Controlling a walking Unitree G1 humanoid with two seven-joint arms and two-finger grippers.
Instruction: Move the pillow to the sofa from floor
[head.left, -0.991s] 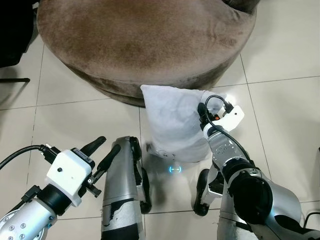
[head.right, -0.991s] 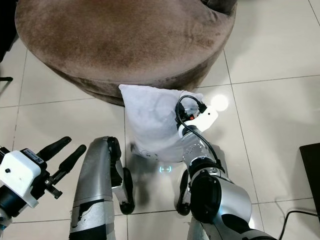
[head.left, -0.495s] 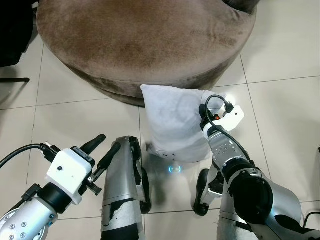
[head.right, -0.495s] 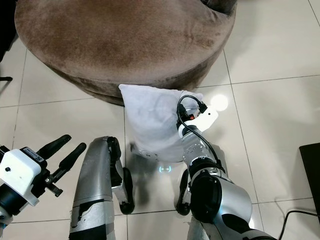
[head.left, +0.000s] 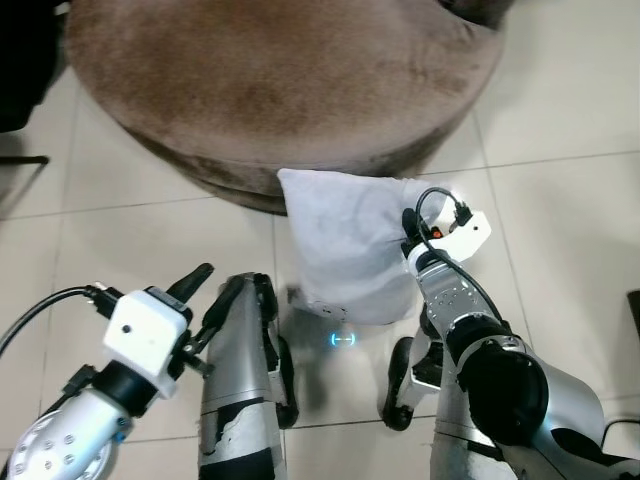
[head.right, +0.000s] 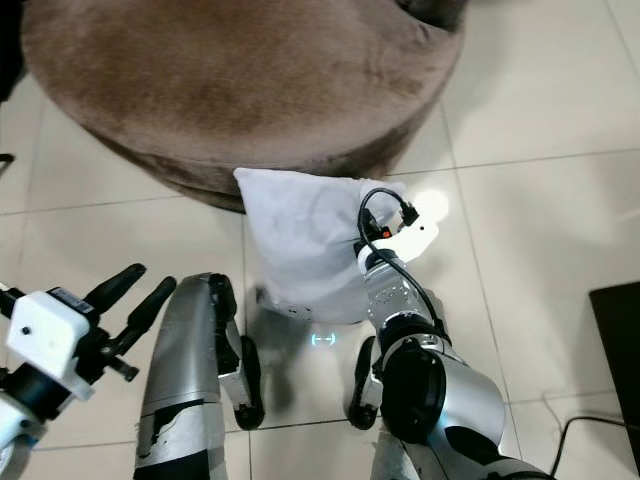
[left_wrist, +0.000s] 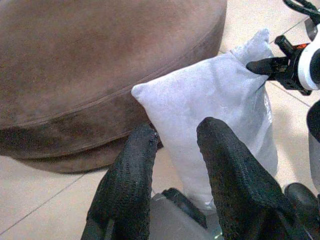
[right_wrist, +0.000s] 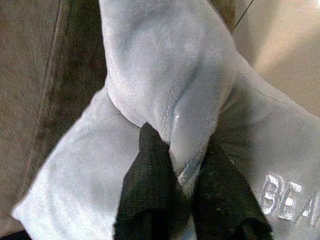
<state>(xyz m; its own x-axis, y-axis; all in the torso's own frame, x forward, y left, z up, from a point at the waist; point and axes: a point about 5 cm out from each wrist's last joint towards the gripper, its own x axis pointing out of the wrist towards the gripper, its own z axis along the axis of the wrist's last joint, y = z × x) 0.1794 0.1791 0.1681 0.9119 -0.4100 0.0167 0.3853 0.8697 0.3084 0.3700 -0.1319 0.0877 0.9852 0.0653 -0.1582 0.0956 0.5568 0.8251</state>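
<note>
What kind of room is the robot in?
Probably a living room at home: a big round brown sofa stands on a pale tiled floor, and a grey pillow leans against it, pinched by the right end effector.

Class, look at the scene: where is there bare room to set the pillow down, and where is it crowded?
The brown sofa seat is one broad bare patch, bordered by its curved front edge. It is crowded below: the pillow leans on the sofa base, the right gripper pinches its corner, the open left gripper hangs near the robot's legs.
</note>
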